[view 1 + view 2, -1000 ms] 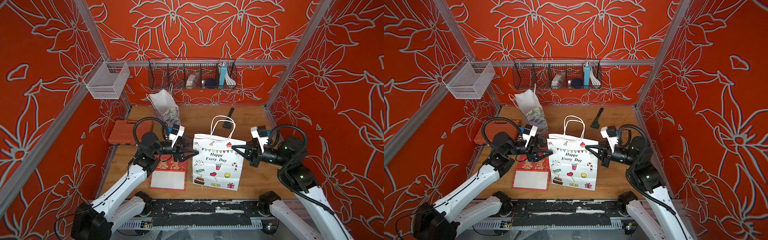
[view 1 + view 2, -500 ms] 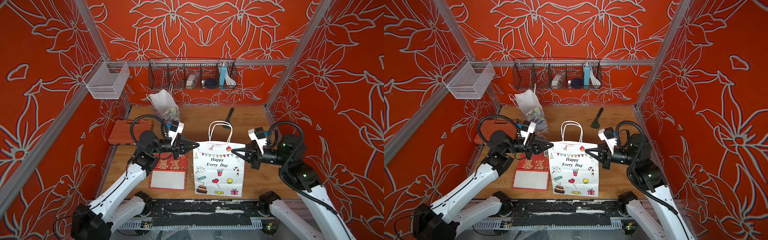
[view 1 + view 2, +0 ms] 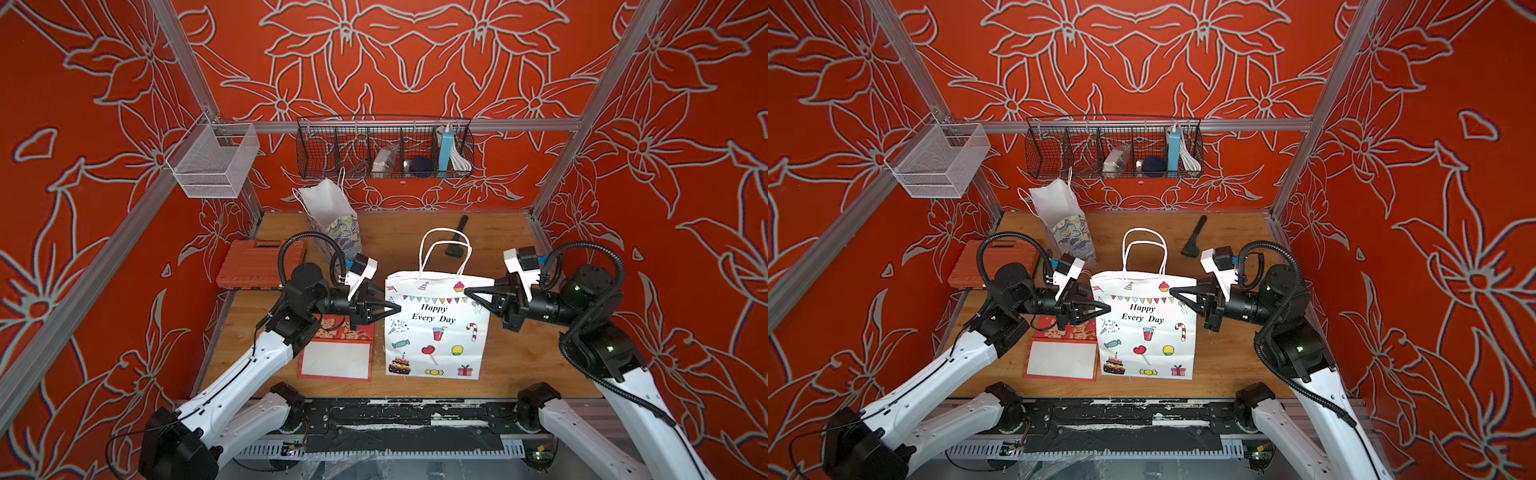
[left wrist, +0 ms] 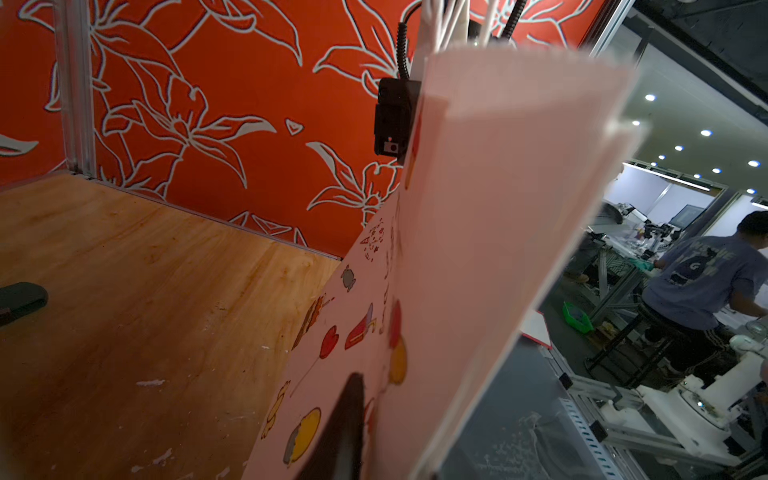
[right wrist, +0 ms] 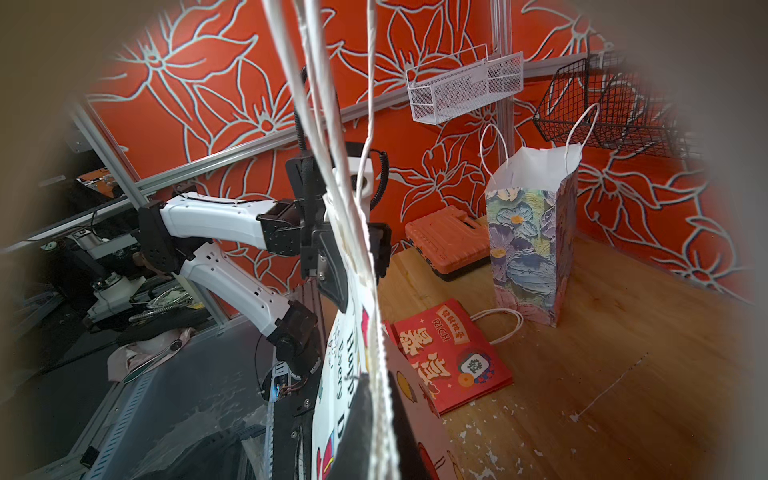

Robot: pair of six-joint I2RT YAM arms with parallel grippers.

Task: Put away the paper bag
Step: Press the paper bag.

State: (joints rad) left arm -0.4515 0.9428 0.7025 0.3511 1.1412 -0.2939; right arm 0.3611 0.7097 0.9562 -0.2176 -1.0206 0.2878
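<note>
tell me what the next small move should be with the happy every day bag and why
Probably raise both arms together a little, keeping their spacing. The left gripper and right gripper are each shut on an upper side edge of the paper bag, which stands beside the flat red bag; an uneven pull could tear it.

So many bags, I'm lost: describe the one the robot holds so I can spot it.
On the wooden table, front middle, a bag is held upright between the left pincer and right pincer, which pinch its upper edges. Unlike the floral bag behind and the flat red bag beside it, it is white and reads "Happy Every Day".
</note>
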